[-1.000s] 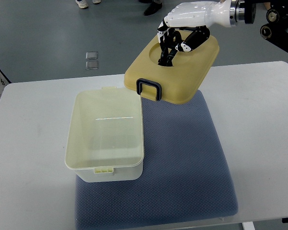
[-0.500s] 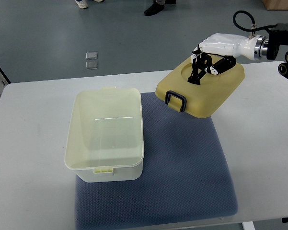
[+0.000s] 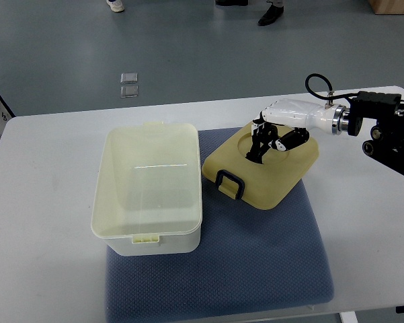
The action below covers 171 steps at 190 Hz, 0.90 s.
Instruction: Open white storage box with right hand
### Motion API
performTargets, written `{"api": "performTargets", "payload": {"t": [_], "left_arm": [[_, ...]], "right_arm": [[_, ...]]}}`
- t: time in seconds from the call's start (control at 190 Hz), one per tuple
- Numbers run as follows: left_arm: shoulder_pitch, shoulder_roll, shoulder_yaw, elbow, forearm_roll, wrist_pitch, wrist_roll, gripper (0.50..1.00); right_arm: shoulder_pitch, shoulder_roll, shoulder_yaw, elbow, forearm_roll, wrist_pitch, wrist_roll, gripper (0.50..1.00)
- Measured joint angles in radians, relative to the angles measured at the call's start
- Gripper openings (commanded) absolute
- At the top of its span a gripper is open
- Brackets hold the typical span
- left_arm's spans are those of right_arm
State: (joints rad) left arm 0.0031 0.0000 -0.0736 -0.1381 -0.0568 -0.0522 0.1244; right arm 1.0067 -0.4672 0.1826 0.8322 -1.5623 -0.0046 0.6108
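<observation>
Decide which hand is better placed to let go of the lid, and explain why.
Right. The right hand already grips the lid above the mat beside the open box; no left hand shows.

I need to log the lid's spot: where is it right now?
In the top view, the lid is held just above the blue mat, just right of the open box, with the right hand gripping its recess.

The right hand (image 3: 277, 131) hides the lid's (image 3: 262, 165) recessed handle, so its grip seems closed; shoes (image 3: 272, 12) cut off at top edge.
</observation>
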Motion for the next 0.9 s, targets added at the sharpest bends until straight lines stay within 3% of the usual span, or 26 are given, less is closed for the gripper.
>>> {"api": "performTargets", "payload": {"t": [0.111, 0.158, 0.221, 0.237, 0.242, 0.247, 0.253, 0.258, 0.268, 0.274, 0.295, 0.353, 0.437, 0.721, 0.9], "left_arm": [[0.0, 0.0, 0.0, 0.0, 0.0, 0.0, 0.0, 1.0], [0.0, 0.0, 0.0, 0.0, 0.0, 0.0, 0.0, 1.0], [0.0, 0.0, 0.0, 0.0, 0.0, 0.0, 0.0, 1.0], [0.0, 0.0, 0.0, 0.0, 0.0, 0.0, 0.0, 1.0], [0.0, 0.0, 0.0, 0.0, 0.0, 0.0, 0.0, 1.0], [0.0, 0.0, 0.0, 0.0, 0.0, 0.0, 0.0, 1.0], [0.0, 0.0, 0.0, 0.0, 0.0, 0.0, 0.0, 1.0], [0.0, 0.0, 0.0, 0.0, 0.0, 0.0, 0.0, 1.0], [0.0, 0.0, 0.0, 0.0, 0.0, 0.0, 0.0, 1.0], [0.0, 0.0, 0.0, 0.0, 0.0, 0.0, 0.0, 1.0], [0.0, 0.0, 0.0, 0.0, 0.0, 0.0, 0.0, 1.0], [0.0, 0.0, 0.0, 0.0, 0.0, 0.0, 0.0, 1.0], [0.0, 0.0, 0.0, 0.0, 0.0, 0.0, 0.0, 1.0], [0.0, 0.0, 0.0, 0.0, 0.0, 0.0, 0.0, 1.0], [0.0, 0.0, 0.0, 0.0, 0.0, 0.0, 0.0, 1.0]], "right_arm": [[-0.022, 0.008, 0.0, -0.001, 0.001, -0.013, 0.0, 0.5], [-0.027, 0.009, 0.0, -0.001, 0.002, -0.014, 0.0, 0.529], [-0.031, 0.01, 0.0, -0.001, 0.003, -0.016, 0.0, 0.615], [-0.032, 0.01, 0.0, -0.001, 0.005, -0.016, 0.0, 0.676], [-0.033, 0.01, 0.0, -0.001, 0.005, -0.016, 0.0, 0.676], [-0.033, 0.01, 0.0, -0.001, 0.005, -0.016, 0.0, 0.711], [-0.033, 0.01, 0.0, -0.001, 0.006, -0.016, 0.0, 0.711], [-0.034, 0.01, 0.0, -0.001, 0.006, -0.016, 0.0, 0.745], [-0.034, 0.01, 0.0, -0.001, 0.008, -0.016, 0.0, 0.746], [-0.035, 0.01, 0.0, -0.001, 0.009, -0.016, 0.0, 0.778], [-0.036, 0.01, 0.0, -0.001, 0.012, -0.016, 0.0, 0.817], [-0.038, 0.01, 0.0, -0.001, 0.028, -0.016, 0.0, 0.832], [-0.04, 0.01, 0.0, -0.001, 0.066, -0.014, 0.0, 0.893], [-0.04, 0.001, 0.0, 0.002, 0.145, -0.005, 0.0, 0.913], [-0.04, -0.003, 0.003, 0.002, 0.338, -0.003, 0.0, 0.915]]}}
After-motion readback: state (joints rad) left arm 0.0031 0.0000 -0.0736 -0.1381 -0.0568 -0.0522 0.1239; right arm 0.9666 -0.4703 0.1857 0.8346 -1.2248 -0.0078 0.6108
